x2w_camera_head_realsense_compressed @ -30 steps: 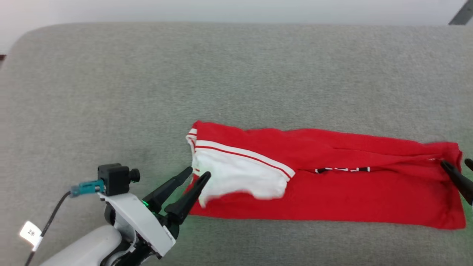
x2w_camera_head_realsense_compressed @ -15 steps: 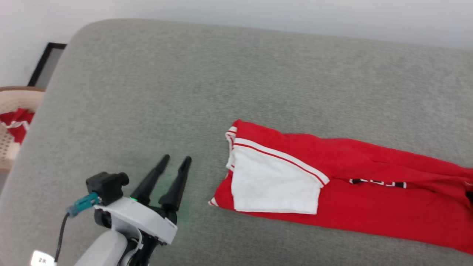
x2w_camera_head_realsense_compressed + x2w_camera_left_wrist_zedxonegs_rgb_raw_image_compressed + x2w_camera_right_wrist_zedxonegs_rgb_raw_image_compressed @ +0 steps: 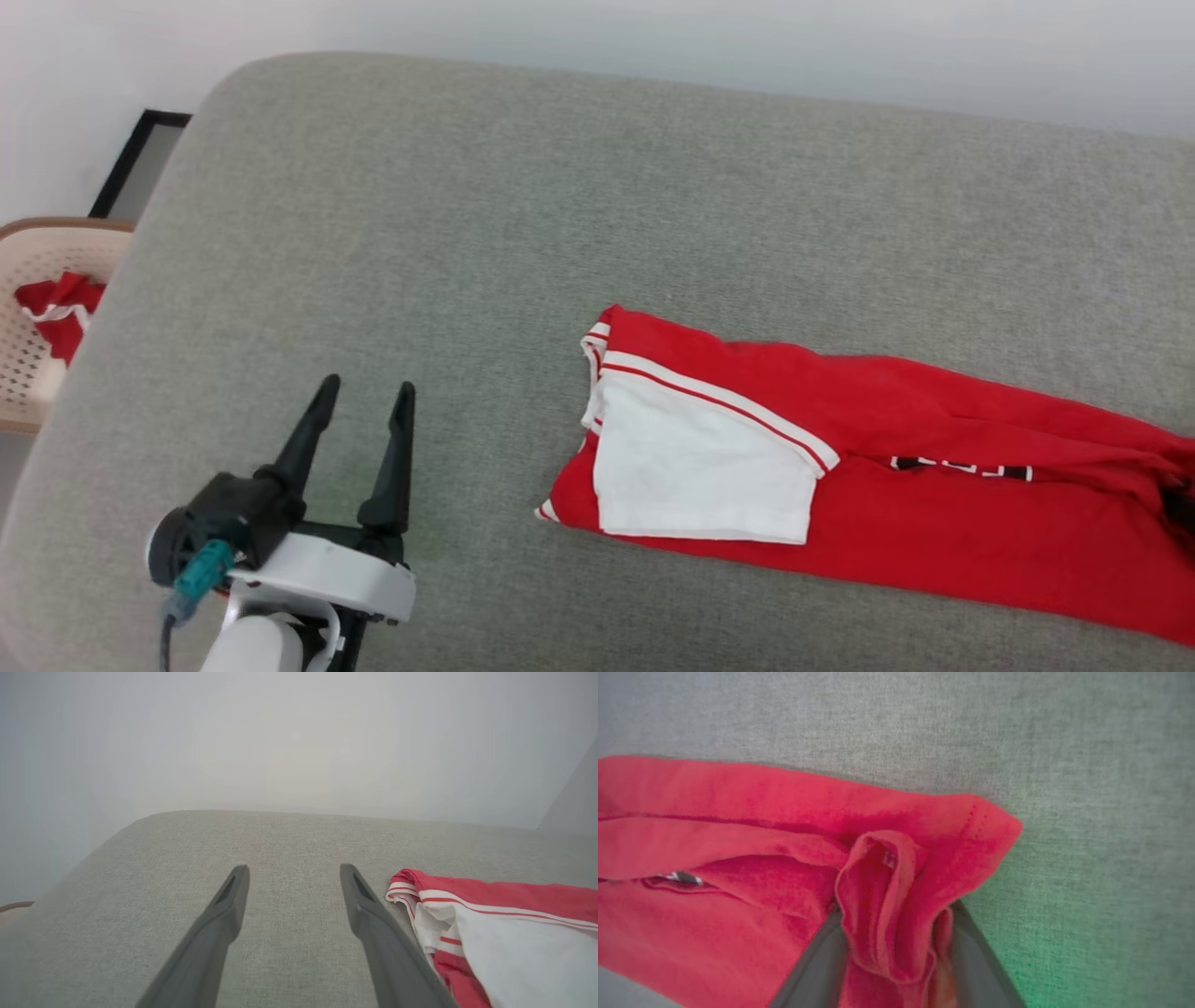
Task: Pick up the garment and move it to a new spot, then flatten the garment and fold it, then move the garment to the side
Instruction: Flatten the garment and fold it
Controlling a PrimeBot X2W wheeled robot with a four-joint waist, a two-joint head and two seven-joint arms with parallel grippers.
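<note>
- A wide grey cushioned surface (image 3: 560, 187) against a pale wall, seen from above.
- The garment (image 3: 934, 523), a red shirt, lies flat on the right half of the cushion. It is folded lengthwise into a long narrow band that runs off the right edge of the head view.
- At the band's left end a white sleeve (image 3: 700, 476) is turned in on top of the red cloth, with red-and-white striped trim beside it. A sliver of black lettering (image 3: 962, 467) peeks out of the central crease (too little to read).
- The left gripper (image 3: 368, 385) sits at lower left over bare cushion, well apart from the shirt. Its two dark fingers are spread wide with nothing between them.
- The right gripper (image 3: 896, 907) is at the band's far right end, its fingers on either side of a bunched fold of red hem. Whether they have pinched it firmly or only bracket it, I cannot tell.
- At the far left edge, beyond the cushion, a pale woven basket (image 3: 28, 364) holds some other red cloth (image 3: 56, 303).
- Progress, as I judge it: the shirt looks placed, flattened and folded along its length. Moving it aside looks to be the step in hand.
</note>
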